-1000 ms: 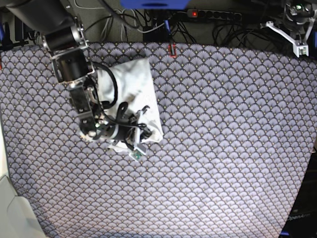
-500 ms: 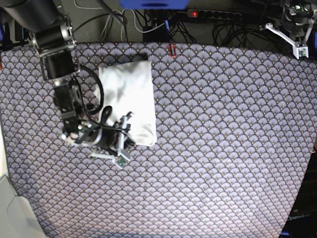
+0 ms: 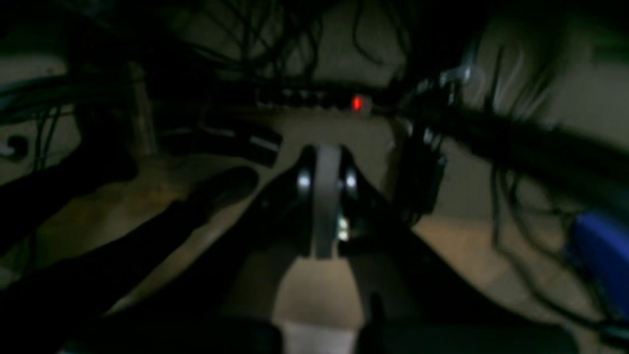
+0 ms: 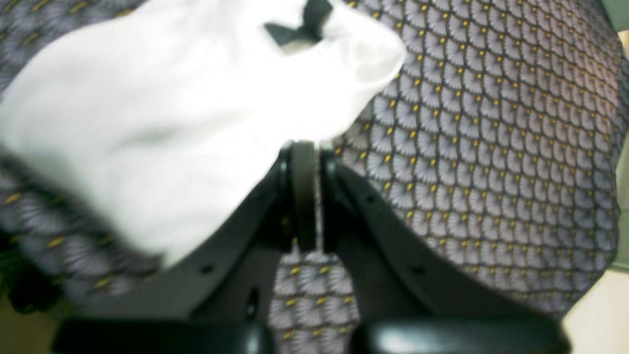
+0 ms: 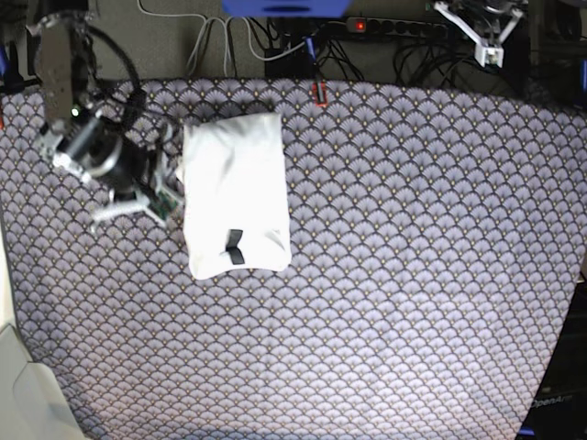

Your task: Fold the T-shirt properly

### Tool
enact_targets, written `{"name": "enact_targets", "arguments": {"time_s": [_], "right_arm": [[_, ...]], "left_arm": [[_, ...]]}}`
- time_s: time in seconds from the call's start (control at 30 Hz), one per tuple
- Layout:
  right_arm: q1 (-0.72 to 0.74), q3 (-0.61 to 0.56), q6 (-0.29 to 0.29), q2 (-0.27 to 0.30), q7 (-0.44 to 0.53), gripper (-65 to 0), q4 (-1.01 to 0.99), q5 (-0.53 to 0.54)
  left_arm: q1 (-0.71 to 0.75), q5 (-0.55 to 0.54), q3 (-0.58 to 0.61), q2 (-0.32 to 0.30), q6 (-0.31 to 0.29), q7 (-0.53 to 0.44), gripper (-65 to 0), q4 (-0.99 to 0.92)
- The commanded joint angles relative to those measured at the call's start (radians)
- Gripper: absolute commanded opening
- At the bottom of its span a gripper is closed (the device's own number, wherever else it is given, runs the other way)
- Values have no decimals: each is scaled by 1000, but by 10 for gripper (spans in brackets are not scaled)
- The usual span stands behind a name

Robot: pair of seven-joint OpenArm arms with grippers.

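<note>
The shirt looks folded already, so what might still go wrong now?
The right hand, shut and empty, sits just beside the folded white cotton T-shirt; a careless swing might drag an edge and undo the fold. The small black tag sticks out on top and might snag. The shirt also lies near the patterned tablecloth's edge closest to the robot.

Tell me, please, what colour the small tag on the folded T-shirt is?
Black, against the plain white T-shirt. The tag shows best in the base view.

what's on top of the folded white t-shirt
Only a small black tag lies on the folded white cotton T-shirt, near its lower edge. No pincer rests on it. The scallop-patterned grey cloth lies beneath; the shirt's inner layers are hidden.
</note>
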Motion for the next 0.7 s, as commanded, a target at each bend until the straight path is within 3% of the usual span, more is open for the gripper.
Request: {"name": "enact_targets", "arguments": {"time_s": [0.0,0.2,0.4,0.53,0.67], "right_arm": [[-39,34,-4,11,-1,-650,1,-7],[-329,188,-4,-20,140,-650,1,-7],[-536,296,-4,-84,272,-650,-33,-7],[-613,300,-4,-95,367,-650,-125,-7],[-602,289,-4,-97,498,-650,-370,-7]], "left_arm": [[7,-6,17,-22,3,-33,-647,-26],[-96,-4,118,-36,2,-155,-647,-290],[-196,-3,201,-36,2,-197,-647,-422],[-268,-3,236,-28,5,-227,-647,-514],[-349,-4,287,-7,8,-287,-647,-635]]}}
